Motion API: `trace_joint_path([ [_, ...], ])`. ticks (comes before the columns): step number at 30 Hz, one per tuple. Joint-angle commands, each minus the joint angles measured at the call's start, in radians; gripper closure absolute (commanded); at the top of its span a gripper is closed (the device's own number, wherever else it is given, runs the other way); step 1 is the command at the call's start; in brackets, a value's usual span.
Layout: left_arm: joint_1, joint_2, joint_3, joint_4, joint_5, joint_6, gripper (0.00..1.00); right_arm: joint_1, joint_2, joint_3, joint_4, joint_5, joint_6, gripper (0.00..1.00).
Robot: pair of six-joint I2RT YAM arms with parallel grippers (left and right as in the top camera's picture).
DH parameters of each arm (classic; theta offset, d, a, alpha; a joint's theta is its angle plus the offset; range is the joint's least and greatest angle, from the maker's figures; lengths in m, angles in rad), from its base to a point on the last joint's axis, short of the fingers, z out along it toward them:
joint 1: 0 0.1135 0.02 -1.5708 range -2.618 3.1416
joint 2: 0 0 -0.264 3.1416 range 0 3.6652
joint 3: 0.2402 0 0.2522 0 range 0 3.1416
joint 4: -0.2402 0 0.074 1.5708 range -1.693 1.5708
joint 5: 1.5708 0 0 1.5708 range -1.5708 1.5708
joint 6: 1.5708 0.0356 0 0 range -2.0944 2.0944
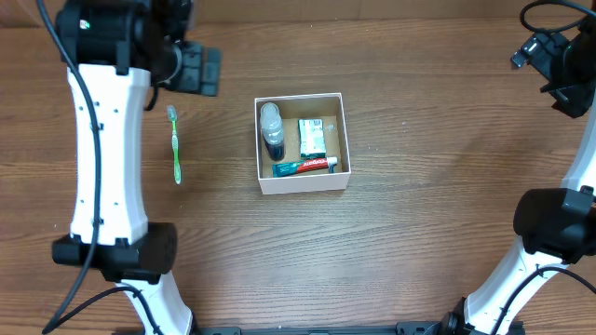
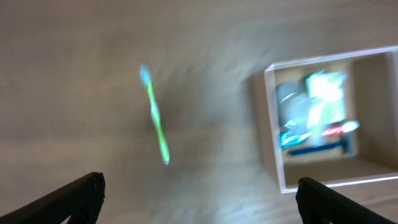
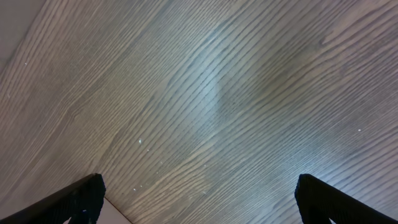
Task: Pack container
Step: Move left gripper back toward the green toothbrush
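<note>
One square cardboard container [image 1: 303, 183] on grained wooden table [image 1: 428, 186]

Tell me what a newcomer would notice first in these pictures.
The white container at the middle of the table draws the eye, with a bottle, a green-white packet and a toothpaste tube already inside. A green toothbrush lies alone on the table to its left, outside it.

Motion blur smears the toothbrush [image 2: 155, 121] and the container [image 2: 267, 134], whose right side the picture's edge cuts off.
</note>
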Motion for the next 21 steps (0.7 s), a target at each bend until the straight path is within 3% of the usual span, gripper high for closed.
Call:
trace_joint_path([
  [1,0.044,-0.005,-0.167,-0.005,0.018,-0.002,0.00,-0.001,-0.028,0.014,0.005,0.002,-0.005,0.00],
  [7,0.024,-0.046,-0.293,0.077,0.031,-0.030,0.00,-0.001,-0.028,0.014,0.005,0.002,-0.005,0.00],
  [11,-0.007,-0.184,-0.387,0.153,0.025,-0.076,0.00,-0.001,-0.028,0.014,0.005,0.002,-0.005,0.00],
  [15,-0.039,-0.384,-0.552,0.255,-0.036,-0.163,0.00,-0.001,-0.028,0.014,0.005,0.002,-0.005,0.00],
  [21,-0.039,-0.589,-0.917,0.521,0.032,-0.299,0.00,-0.001,-0.028,0.014,0.005,0.002,-0.005,0.00],
])
